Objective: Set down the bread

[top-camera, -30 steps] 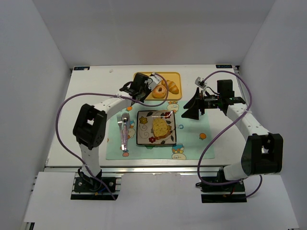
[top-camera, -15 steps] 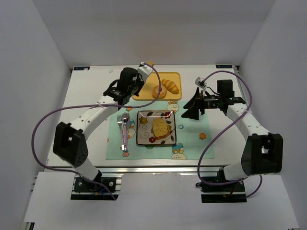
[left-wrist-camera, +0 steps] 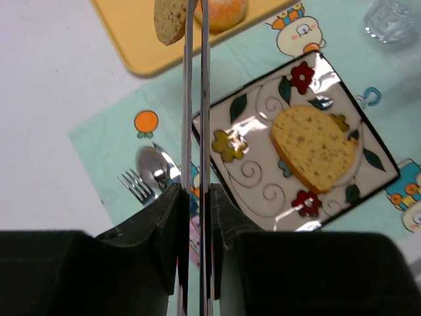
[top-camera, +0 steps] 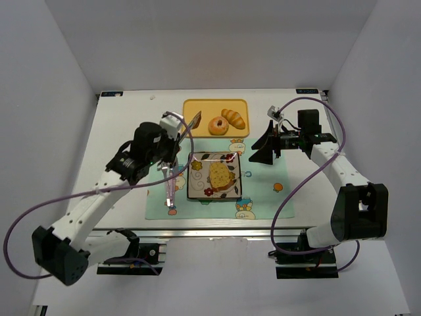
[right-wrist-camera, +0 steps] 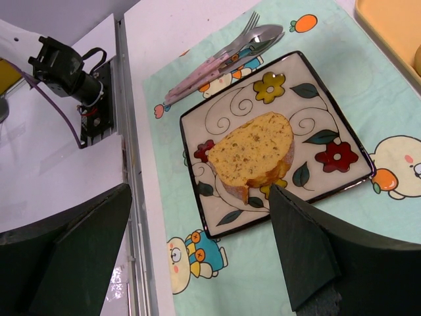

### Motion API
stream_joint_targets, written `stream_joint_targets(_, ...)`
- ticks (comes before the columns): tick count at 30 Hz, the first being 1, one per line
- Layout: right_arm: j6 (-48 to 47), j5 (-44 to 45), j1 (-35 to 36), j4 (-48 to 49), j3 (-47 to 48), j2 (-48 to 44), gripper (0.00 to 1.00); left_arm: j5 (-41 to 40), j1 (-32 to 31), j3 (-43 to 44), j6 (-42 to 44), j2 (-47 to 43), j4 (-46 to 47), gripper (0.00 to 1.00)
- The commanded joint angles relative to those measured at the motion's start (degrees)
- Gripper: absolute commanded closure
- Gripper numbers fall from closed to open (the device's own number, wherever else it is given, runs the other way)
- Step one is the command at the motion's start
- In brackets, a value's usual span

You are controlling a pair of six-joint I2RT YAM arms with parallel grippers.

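A large slice of bread (top-camera: 220,175) lies on the flowered square plate (top-camera: 197,191), also seen in the left wrist view (left-wrist-camera: 314,147) and the right wrist view (right-wrist-camera: 253,155). My left gripper (top-camera: 170,131) is shut on a pair of metal tongs (left-wrist-camera: 195,99). A small slice of bread (left-wrist-camera: 170,20) is pinched at the tongs' tip (top-camera: 196,120), in the air over the yellow tray's near left corner. My right gripper (top-camera: 260,150) hangs open to the right of the plate, its fingers wide apart (right-wrist-camera: 199,197) with nothing between them.
A yellow tray (top-camera: 195,106) at the back holds a ring doughnut (top-camera: 218,125) and a croissant (top-camera: 233,118). A fork and spoon (top-camera: 170,178) lie left of the plate on a pale green placemat (top-camera: 263,194). A clear glass (left-wrist-camera: 393,18) stands near the plate.
My left arm has swung back from the yellow tray toward the near left, carrying the tongs with the small slice to above the tray's near left corner. The right arm has not moved.
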Motion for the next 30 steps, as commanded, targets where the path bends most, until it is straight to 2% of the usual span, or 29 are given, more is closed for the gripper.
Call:
stream_joint_targets(1,-0.6,-1.9,-0.2,-0.2,1.0,-0.9,0.11,5.2,0.0,-2.2,-5.2,-6.3,-6.0,0.93)
stream_joint_targets(8,0.1,-2.9,-0.2,-0.8,2.6,0.4,0.11,12.5,-0.8,-7.5,-7.9,-8.3,-7.1,0.94)
stream_joint_targets(17,-0.3,-2.4,-0.2,-1.3,1.6,-1.4,0.11,12.9,-2.4,-12.7,-8.7,-7.2,-6.5,0.9)
stream_joint_targets(21,-0.3,-2.1,-0.2,-1.1,1.0,-2.2,0.11,13.4,-2.6,-12.2,-8.5,-7.9,-7.5,0.74)
stream_joint_targets(22,-0.3,-2.1,-0.2,-1.0,1.0,-2.2,0.11,13.5,-2.7,-12.1,-8.3,-8.1,-7.9,0.64)
stream_joint_targets(25,-0.2,-2.2,-0.2,-1.0,1.0,-2.1,0.11,14.7,-2.7,-12.0,-8.1,-9.3,-7.6,0.48)
stream_joint_targets(30,0.0,-2.4,-0.2,-0.9,1.5,-1.6,0.11,16.1,-2.7,-10.7,-8.3,-8.8,-8.7,0.46)
